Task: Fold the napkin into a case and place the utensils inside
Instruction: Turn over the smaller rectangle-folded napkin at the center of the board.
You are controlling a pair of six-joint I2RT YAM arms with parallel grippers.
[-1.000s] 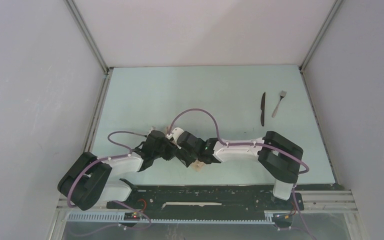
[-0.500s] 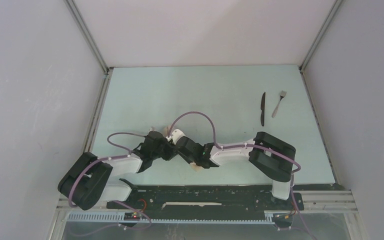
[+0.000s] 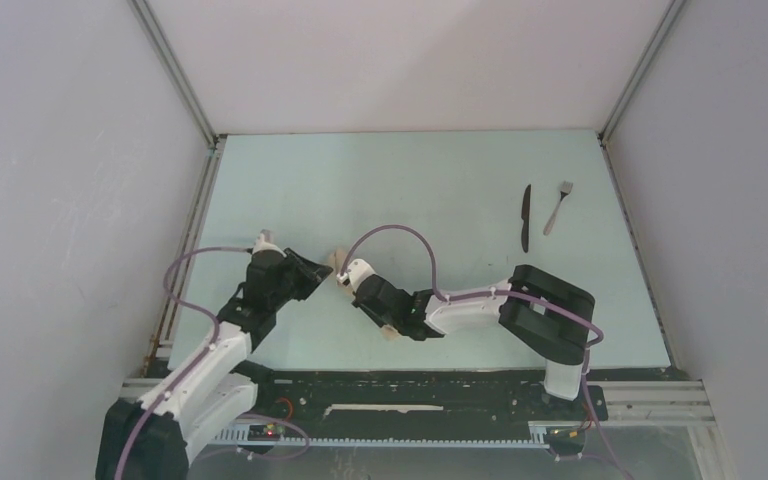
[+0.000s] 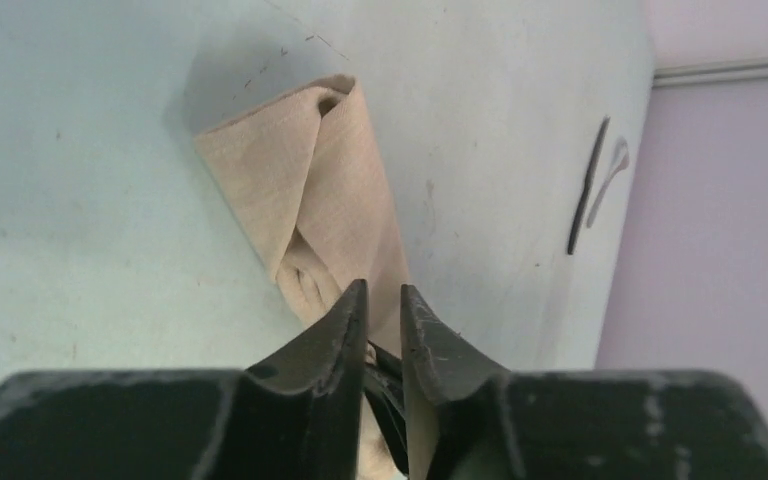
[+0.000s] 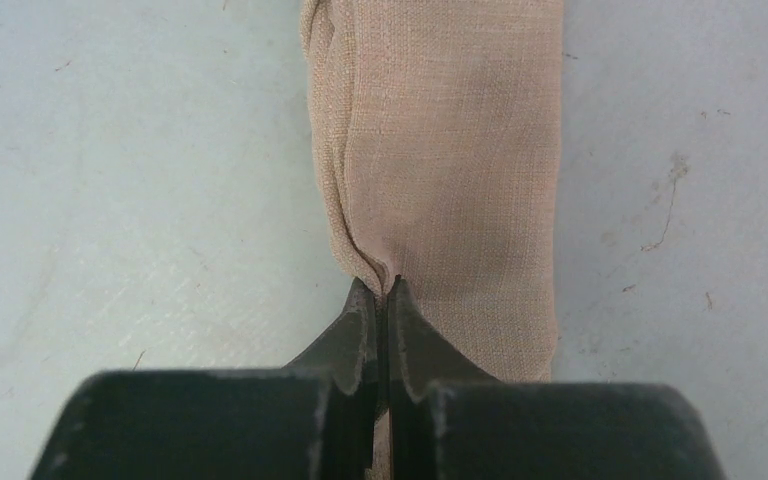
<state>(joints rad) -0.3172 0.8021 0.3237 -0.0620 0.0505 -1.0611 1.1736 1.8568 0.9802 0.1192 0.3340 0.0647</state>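
So at this point the napkin was already a narrow tan strip, lying on the table near the middle and a bit toward the near edge. From overhead most of it sat hidden under the right arm's wrist, with only a bit of cloth poking out at each end. Its long axis ran diagonally, from near-right to far-left.

The right gripper had its jaws shut tight on a little pucker of cloth partway along the strip, over toward the folded side. In its own camera the strip ran straight away from the fingertips, so the jaws and the long axis were basically lined up. My guess is any pull or drag would go along the strip, not across it.

The left gripper sat just left of the strip's far end, pointing at it, with the jaws a small way apart and nothing in them. From its side you could see the diagonal edge of the fold.

The knife and fork lay side by side, not touching, far right on the table. They were well apart from the napkin and clearly on the right arm's side, so I'd expect that arm to fetch them. I couldn't tell which end of the case opens.
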